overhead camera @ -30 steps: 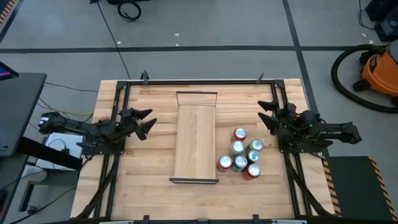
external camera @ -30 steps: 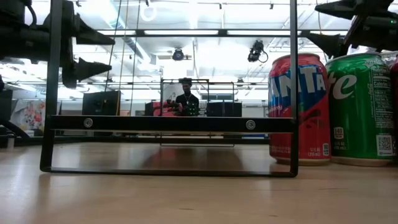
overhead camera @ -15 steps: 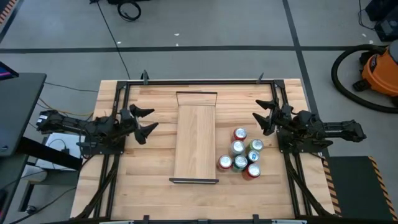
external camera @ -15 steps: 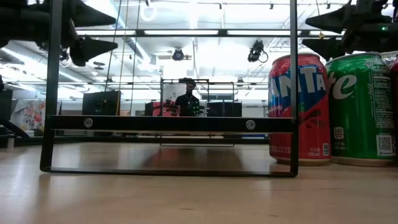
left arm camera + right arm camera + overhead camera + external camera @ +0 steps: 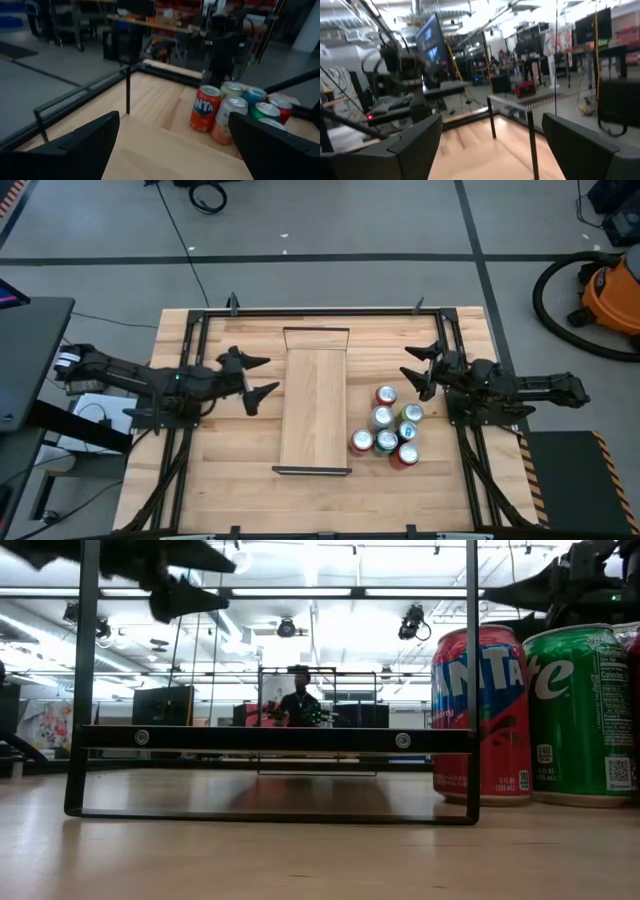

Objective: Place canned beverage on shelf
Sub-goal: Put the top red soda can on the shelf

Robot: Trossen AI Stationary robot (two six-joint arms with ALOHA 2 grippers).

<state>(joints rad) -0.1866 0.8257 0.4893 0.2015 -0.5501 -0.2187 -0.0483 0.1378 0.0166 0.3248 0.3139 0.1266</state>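
Left dark two-finger gripper [image 5: 258, 376] spread wide, empty, held above the slatted wooden tabletop [image 5: 230, 450] just beside the left long edge of the long narrow light-wood shelf plank with black metal end frames [image 5: 314, 408], touching nothing. Right dark two-finger gripper [image 5: 417, 366] likewise splayed and empty, raised over the table near the far end of the can cluster, well clear of the plank's right edge.

Shelf lay flat at the table's middle, long axis running from near edge to far edge, one thin black frame at each short end. Nothing on it.

Seven upright cans grouped right of the shelf, toward its near half: red Fanta can [image 5: 386, 396] farthest back, silver can [image 5: 381, 417] next, red can [image 5: 406, 455] nearest the front edge, others packed between.

From table height, near black frame [image 5: 271, 738] filled the picture, with the Fanta can [image 5: 480, 715] and a green Sprite can [image 5: 579, 715] standing beside it, and a seated person [image 5: 300, 700] far behind. Labels legible there, not from above. Left wrist view looked across the plank toward the cans; right wrist view caught the far frame, wooden surface, left arm and the room.
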